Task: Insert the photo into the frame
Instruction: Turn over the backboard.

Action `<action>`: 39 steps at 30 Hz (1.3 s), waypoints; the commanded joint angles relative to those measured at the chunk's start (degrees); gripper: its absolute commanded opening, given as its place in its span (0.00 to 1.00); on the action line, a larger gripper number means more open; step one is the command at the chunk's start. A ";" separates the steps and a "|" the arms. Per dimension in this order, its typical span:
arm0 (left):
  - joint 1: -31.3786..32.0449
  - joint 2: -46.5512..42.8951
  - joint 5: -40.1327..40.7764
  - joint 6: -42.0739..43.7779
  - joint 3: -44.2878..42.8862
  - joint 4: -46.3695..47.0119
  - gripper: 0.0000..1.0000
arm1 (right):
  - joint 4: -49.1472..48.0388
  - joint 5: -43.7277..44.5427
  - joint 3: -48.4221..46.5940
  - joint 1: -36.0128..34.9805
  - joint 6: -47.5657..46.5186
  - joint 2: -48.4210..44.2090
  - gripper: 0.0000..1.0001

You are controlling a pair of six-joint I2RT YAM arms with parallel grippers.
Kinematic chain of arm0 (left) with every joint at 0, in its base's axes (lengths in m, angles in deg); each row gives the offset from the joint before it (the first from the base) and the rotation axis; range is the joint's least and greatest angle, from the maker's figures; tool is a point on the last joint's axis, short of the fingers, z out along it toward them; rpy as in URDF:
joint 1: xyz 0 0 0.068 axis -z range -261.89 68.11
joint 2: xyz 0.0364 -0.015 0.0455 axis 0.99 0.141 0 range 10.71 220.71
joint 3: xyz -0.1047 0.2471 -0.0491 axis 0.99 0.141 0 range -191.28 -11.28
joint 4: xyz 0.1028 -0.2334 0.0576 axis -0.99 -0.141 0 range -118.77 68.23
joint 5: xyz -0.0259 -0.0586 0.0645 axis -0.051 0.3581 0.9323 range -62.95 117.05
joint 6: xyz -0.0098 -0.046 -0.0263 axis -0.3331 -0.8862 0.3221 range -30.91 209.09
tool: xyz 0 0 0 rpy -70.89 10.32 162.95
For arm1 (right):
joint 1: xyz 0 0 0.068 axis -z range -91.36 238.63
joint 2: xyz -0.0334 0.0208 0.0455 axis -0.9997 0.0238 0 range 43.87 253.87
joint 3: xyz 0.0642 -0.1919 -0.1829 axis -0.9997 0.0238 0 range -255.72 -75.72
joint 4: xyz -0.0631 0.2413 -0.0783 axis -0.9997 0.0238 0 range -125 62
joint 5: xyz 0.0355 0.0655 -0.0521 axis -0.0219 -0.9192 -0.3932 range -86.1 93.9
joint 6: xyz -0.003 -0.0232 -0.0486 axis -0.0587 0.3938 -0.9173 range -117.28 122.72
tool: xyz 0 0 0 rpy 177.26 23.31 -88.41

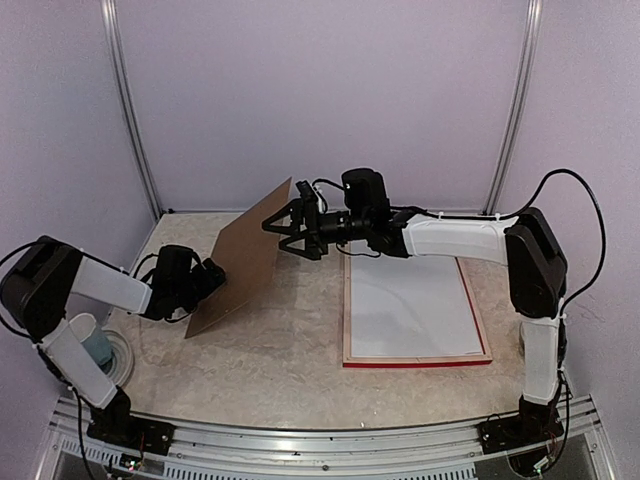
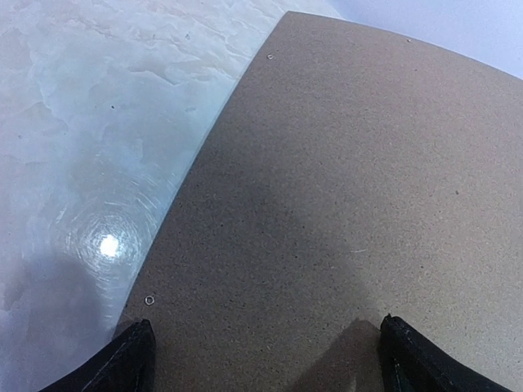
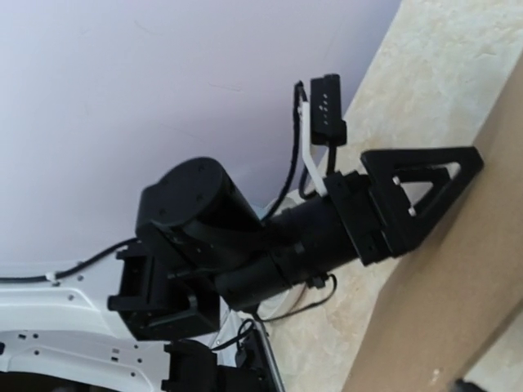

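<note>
Board (image 1: 245, 255) is standing tilted on its lower edge between both arms. Left of the board, the left gripper (image 1: 212, 278) is propping its face, fingers (image 2: 131, 359) spread wide. At the board's upper right edge, the right gripper (image 1: 285, 232) is resting with fingers apart, clamping nothing. Right of the board, the frame (image 1: 415, 360) is lying back-up, holding a white sheet (image 1: 410, 305), possibly the photo's back. Pinching the board's edge before tilting it looks safest, so it isn't sliding.
</note>
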 commanded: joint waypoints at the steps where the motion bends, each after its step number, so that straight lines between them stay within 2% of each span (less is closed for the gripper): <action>1: 3.14 -0.69 -8.40 -0.07 1.37 -0.53 0.93 | -4.71 -1.46 -3.57 -1.48 0.55 -0.72 0.99; 23: 4.40 -7.93 -7.50 -0.98 2.72 -0.20 0.93 | -4.08 -2.69 -18.37 -5.22 3.34 9.52 0.99; 32: 4.09 -8.81 -8.27 -1.15 1.08 -0.71 0.93 | -2.94 -1.93 -18.20 -5.26 2.09 10.26 0.99; 39: 3.15 -13.53 -8.64 -1.02 -2.42 -0.77 0.94 | -3.81 -1.77 -17.17 -5.26 2.34 10.44 0.99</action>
